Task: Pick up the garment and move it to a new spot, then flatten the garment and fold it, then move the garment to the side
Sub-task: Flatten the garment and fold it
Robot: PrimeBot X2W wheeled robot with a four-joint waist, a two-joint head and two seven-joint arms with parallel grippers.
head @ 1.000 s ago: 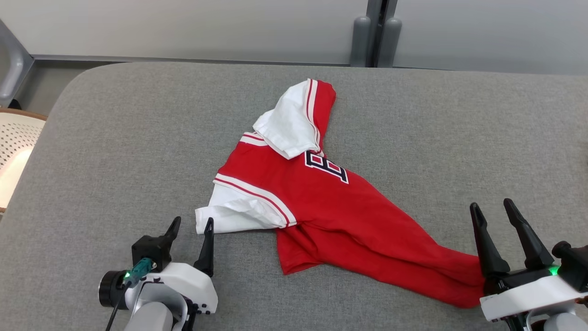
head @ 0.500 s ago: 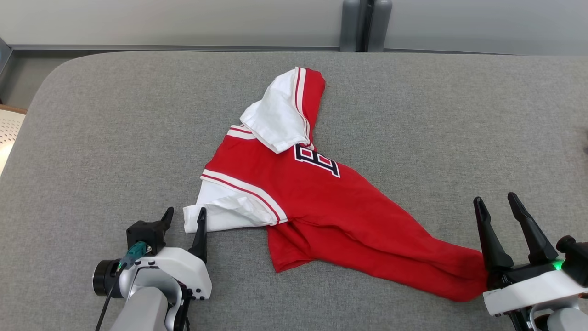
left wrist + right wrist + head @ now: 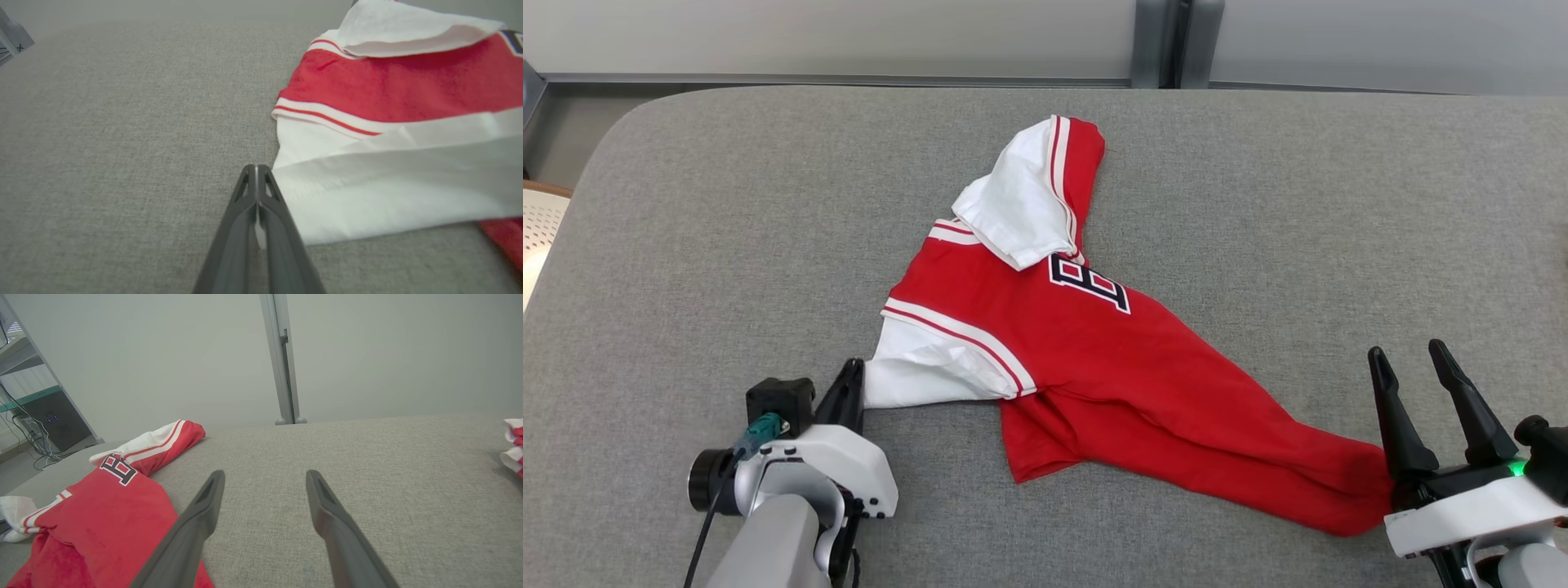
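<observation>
A grey fabric-covered table [image 3: 727,245] spans the head view. On it lies the garment [image 3: 1094,359], a red jersey with white sleeves and a dark letter B [image 3: 1092,284] on the chest. It is crumpled and spread from about the centre of the table down toward 4 o'clock, where its red hem bunches into a narrow tail. One white sleeve [image 3: 927,376] sticks out toward 8 o'clock. The other is folded back over the chest toward 12 o'clock.

The left gripper [image 3: 853,369] sits at 7 o'clock, low on the table, its tip at the outer corner of that nearer sleeve. In the left wrist view the left gripper [image 3: 256,168] has its jaws pressed together, with a thin white strip of sleeve cloth between them.

The right gripper [image 3: 1406,349] is at 4 o'clock, just beside the red tail of the garment. Its jaws stand wide apart with nothing between them, as the right wrist view [image 3: 265,473] shows over bare table.

At 3 o'clock in the right wrist view, a small red-and-white cloth bundle [image 3: 512,445] rests on the table
</observation>
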